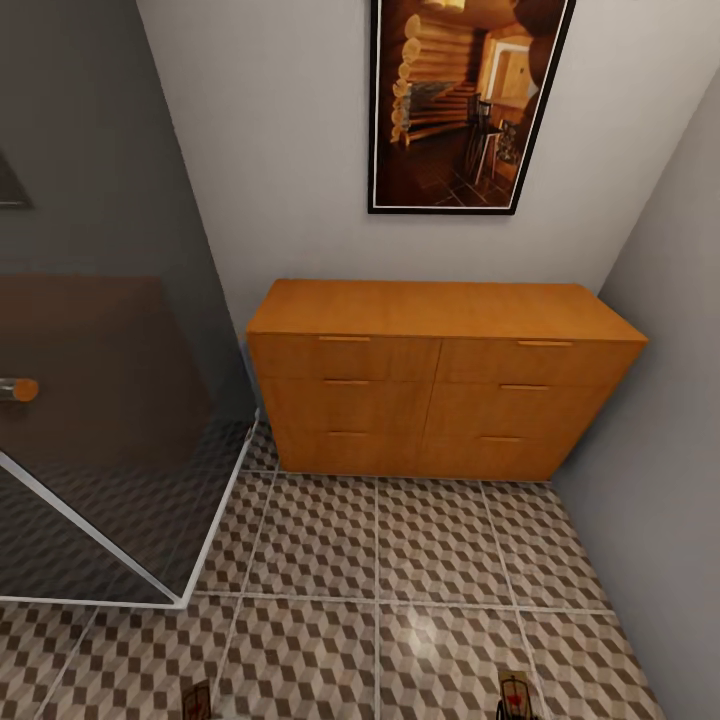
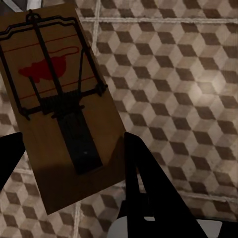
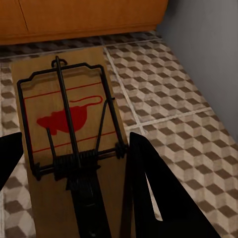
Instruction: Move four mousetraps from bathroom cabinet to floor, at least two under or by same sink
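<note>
Two mousetraps are in my grippers. The left gripper (image 2: 74, 148) is shut on a wooden mousetrap (image 2: 54, 74) with a red mouse print and a black wire bar, held above the cube-patterned bathroom floor (image 2: 178, 89). My right gripper (image 3: 74, 148) is shut on a second mousetrap (image 3: 69, 114) of the same look. In the head view both traps peek in at the bottom edge, one at the left (image 1: 196, 698) and one at the right (image 1: 514, 697). The orange-brown cabinet (image 1: 440, 390) stands ahead against the wall with all drawer fronts closed. The sink is out of view.
A dark glass partition with a white frame (image 1: 110, 450) takes up the left side. A grey wall (image 1: 660, 450) closes the right side beside the cabinet. A framed picture (image 1: 465, 100) hangs above the cabinet. Tiled floor (image 1: 400, 570) stretches between me and the cabinet.
</note>
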`<state>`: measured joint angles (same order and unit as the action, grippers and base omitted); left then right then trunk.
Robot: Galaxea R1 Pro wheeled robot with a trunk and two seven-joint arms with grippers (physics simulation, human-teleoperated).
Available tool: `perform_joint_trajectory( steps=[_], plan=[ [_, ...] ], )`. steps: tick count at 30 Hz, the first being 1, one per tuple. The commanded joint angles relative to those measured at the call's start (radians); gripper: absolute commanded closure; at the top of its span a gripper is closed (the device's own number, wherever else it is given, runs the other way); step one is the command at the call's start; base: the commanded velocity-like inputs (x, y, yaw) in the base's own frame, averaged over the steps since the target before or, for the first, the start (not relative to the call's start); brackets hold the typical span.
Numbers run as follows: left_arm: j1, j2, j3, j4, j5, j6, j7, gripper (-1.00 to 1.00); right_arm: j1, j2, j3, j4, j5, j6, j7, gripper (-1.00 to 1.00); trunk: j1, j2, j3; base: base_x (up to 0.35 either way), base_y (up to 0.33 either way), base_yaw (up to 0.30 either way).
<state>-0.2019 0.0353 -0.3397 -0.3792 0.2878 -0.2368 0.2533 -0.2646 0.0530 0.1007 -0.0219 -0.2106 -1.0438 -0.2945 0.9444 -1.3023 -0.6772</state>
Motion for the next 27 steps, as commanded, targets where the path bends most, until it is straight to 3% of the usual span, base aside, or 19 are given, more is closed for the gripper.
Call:
perform_joint_trajectory(
  steps=[1, 20, 27],
  plan=[
    [-0.001, 0.002, -0.014, 0.001, 0.008, -0.004, 0.005, 1.0, 0.0, 0.0, 0.008, 0.0, -0.011, -0.003, 0.001, 1.0, 0.0, 0.0, -0.001, 0.0, 0.0, 0.0],
    [-0.001, 0.015, -0.023, 0.008, 0.008, -0.007, 0.006, 1.0, 0.0, -0.002, 0.009, 0.0, -0.009, -0.003, 0.029, 1.0, 0.0, 0.0, -0.001, 0.0, 0.0, 0.0],
    [-0.001, 0.017, -0.022, 0.048, 0.008, -0.007, 0.007, 1.0, 0.0, -0.001, 0.008, 0.0, -0.01, -0.003, 0.033, 1.0, 0.0, 0.0, -0.001, 0.0, 0.0, 0.0]
  ],
)
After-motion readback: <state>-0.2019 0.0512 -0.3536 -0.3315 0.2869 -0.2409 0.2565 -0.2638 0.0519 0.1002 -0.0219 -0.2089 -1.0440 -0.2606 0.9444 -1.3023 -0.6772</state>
